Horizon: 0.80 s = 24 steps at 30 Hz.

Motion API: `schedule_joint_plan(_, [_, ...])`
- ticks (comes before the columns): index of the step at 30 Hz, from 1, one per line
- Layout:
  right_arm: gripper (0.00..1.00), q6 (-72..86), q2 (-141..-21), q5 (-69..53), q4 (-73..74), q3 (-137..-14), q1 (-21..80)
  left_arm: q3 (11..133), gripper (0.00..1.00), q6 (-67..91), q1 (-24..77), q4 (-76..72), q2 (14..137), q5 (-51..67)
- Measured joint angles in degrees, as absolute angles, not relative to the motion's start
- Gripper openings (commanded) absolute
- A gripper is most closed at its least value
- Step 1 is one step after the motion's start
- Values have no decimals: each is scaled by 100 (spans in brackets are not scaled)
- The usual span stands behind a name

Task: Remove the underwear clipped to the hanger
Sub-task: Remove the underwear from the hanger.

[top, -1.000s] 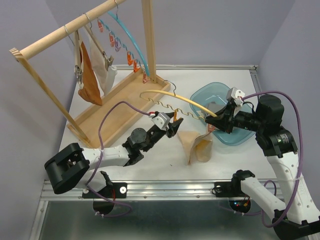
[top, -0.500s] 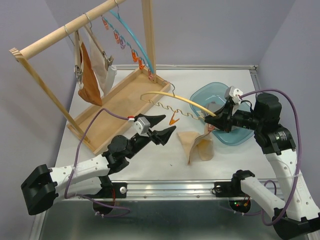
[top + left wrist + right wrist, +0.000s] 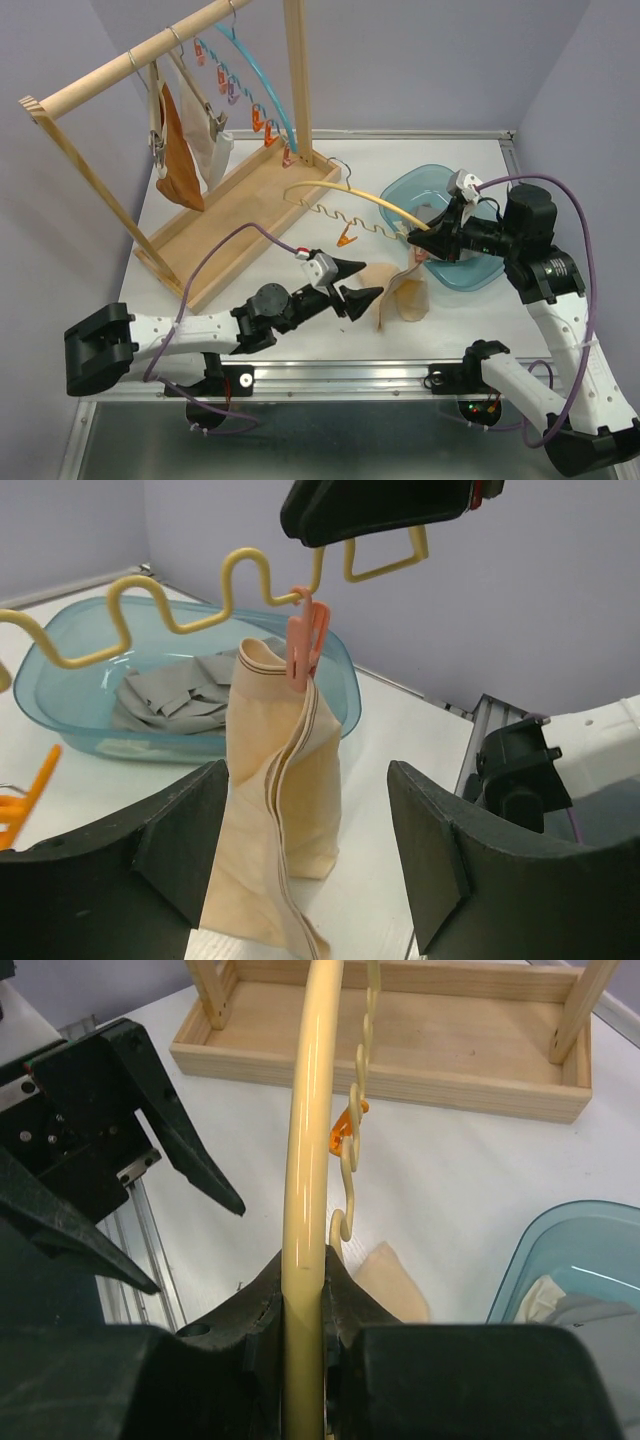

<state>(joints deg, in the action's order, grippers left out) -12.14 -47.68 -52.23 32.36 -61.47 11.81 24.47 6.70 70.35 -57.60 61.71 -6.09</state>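
Here, near the desk's front edge, the left gripper (image 3: 370, 278) is gaping wide just beside the beige underwear (image 3: 395, 297), which is hanging by a clip (image 3: 303, 650) from the yellow hanger (image 3: 381, 205). The right gripper (image 3: 425, 238) is clamping that hanger beside the basin (image 3: 404, 186). Orange underwear (image 3: 178, 150) is hanging far left.

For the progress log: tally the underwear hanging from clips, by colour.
Beige underwear, on the yellow hanger: 1
Rust-orange underwear, on the rack: 1
White underwear, on the rack: 1
Total: 3
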Motion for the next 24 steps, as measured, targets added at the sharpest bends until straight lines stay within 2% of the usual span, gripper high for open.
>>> schedule_joint_plan(7, [0, -1039, -4759, -5225, 3072, -6007, 1125, 3072, 76, 666, 7644, -6490, 7649, -1415])
schedule_joint_plan(15, [0, -904, -4694, -5210, 2908, -5916, 1083, 3791, 84, 709, 7767, -7175, 9078, -2134])
schedule_joint_plan(24, [1, -788, -4681, -5210, 2818, -5900, 1050, 4504, 85, 714, 7806, -7225, 9894, -2954])
